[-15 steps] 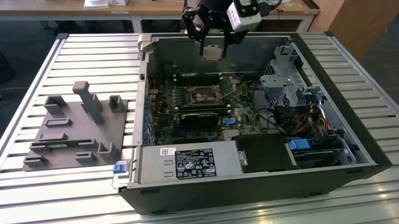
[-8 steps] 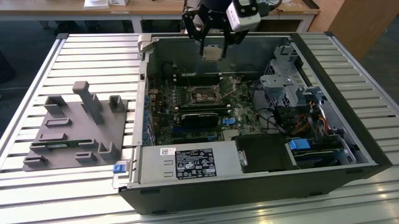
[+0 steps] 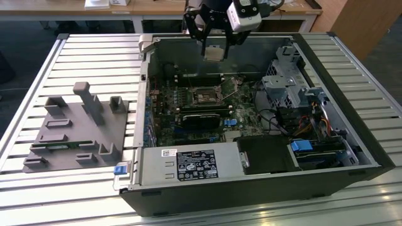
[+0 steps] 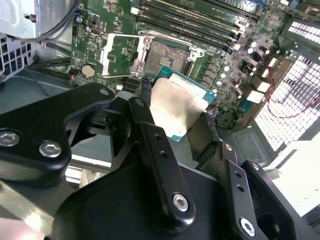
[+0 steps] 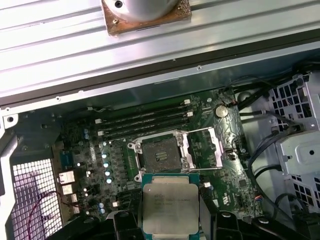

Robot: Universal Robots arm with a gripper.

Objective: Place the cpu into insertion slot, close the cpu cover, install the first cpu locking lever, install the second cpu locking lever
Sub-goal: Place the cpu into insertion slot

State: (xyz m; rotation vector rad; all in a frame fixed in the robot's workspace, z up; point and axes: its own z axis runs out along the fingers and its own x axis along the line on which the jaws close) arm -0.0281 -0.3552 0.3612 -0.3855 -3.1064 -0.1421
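The pincer (image 4: 177, 102) clamps the cpu (image 5: 170, 207) above the insertion slot (image 5: 160, 155).

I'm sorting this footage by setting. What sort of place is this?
Probably a robotics lab or workshop bench: an open computer case sits on a slatted metal table beside a grey parts holder, a gripper holds the cpu above it, and wooden desks stand behind.
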